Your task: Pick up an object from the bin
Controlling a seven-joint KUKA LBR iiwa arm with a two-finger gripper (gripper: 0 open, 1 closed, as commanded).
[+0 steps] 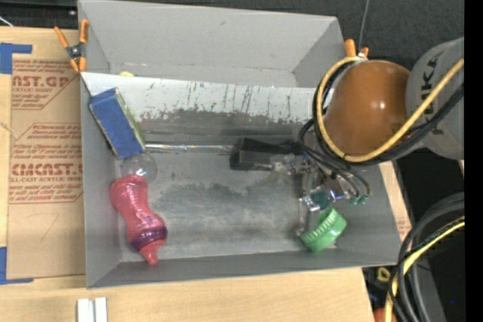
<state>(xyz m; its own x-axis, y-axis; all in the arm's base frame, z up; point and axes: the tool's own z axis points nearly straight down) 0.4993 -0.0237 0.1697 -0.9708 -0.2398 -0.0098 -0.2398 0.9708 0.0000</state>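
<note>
- I am recording the bin (226, 56) as grey, dark-streaked.
- Sponge (115, 122) is showing blue, yellow-green edged.
- Bottle (134, 211) is showing pink.
- Cap (323, 230) is showing green.
- My wrist cover (366, 109) is showing orange.

Green lid (326, 232) partly obscured (beneath tool (308, 212))

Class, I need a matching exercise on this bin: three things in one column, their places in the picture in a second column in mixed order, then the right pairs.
Things:
1. blue sponge
2. pink bottle
3. green ribbed cap

Places:
A. lower right corner
B. lower left, lying on its side
C. upper left, set at a slant

Pairs: 1-C; 2-B; 3-A
</note>
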